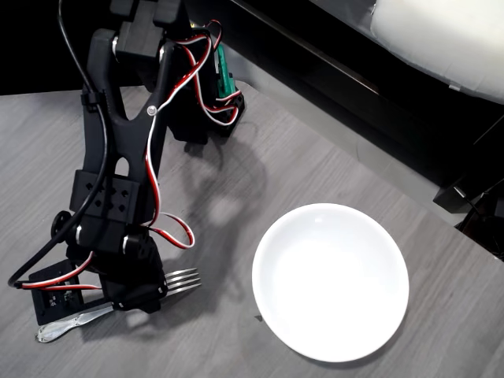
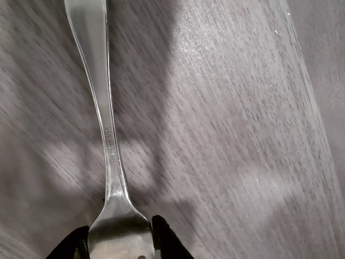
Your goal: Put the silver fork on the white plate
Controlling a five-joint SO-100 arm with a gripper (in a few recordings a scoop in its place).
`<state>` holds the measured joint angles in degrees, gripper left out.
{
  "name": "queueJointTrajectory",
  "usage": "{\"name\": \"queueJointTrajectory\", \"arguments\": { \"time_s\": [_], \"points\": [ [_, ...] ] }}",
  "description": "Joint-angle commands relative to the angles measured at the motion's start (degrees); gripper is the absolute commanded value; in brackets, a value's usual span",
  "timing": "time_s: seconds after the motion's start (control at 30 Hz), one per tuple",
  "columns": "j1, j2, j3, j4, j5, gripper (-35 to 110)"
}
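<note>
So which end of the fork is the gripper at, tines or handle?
The tined end: the gripper straddles the silver fork at its neck beside the tines; the flared handle end lies free on the table.

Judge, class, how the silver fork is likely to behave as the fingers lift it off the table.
The silver fork looks like solid metal, so it should stay stiff. Its polished, glossy surface may slip between the black fingers. They sit on either side of its neck near the tines, so the long handle could sag or pivot downward. Lying flat on the grey table, it shouldn't roll.
</note>
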<state>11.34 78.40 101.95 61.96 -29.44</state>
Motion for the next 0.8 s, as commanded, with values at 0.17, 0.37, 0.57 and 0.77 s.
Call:
{"name": "queueJointTrajectory", "arguments": {
  "time_s": [0.17,0.37,0.57,0.77],
  "points": [
    [0.35,2.37,-2.72,0.97,-0.70,6],
    [0.62,7.82,-2.72,3.43,-1.41,6],
    [-0.44,15.56,-2.64,7.56,-1.49,6],
    [-2.55,21.88,-2.37,10.81,-1.49,6]
  ]
}}
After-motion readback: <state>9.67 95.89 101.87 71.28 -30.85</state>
